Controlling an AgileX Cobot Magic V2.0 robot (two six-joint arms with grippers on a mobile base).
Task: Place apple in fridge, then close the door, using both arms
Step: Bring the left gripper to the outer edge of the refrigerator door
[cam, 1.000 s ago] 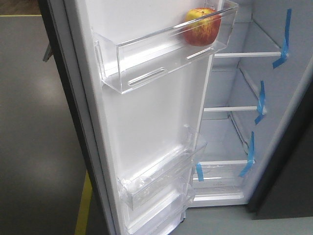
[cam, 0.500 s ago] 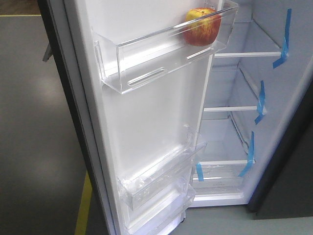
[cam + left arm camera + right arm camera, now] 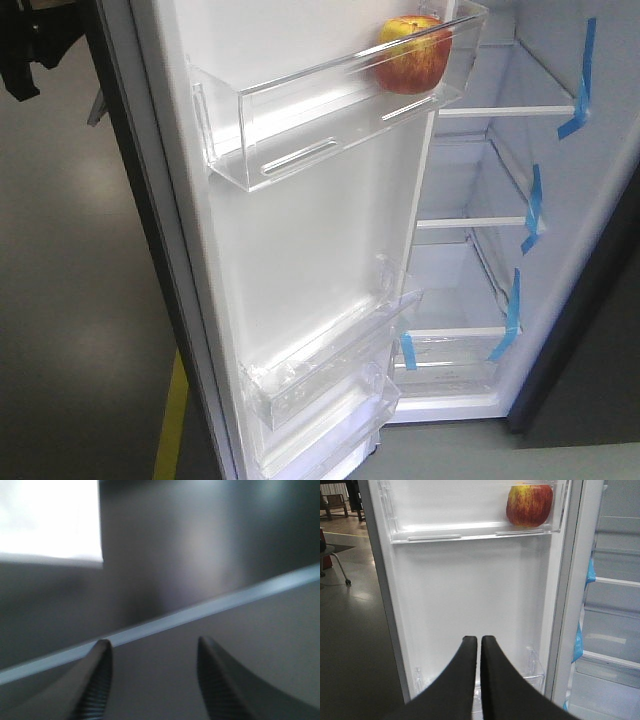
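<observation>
Since the apple [image 3: 412, 52] already sat in the door [image 3: 300, 250] bin at one o'clock, your right fingers [image 3: 465, 680] were together, left fingers [image 3: 100, 680] apart, ready to push.

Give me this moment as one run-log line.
apple: in upper door bin | door: open | left gripper: open, empty | right gripper: shut, empty

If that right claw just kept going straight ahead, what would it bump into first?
Most likely the white inner face of the door, below the clear bin holding the apple. The shut right gripper points straight at that bare panel; depth is hard to judge.
</observation>
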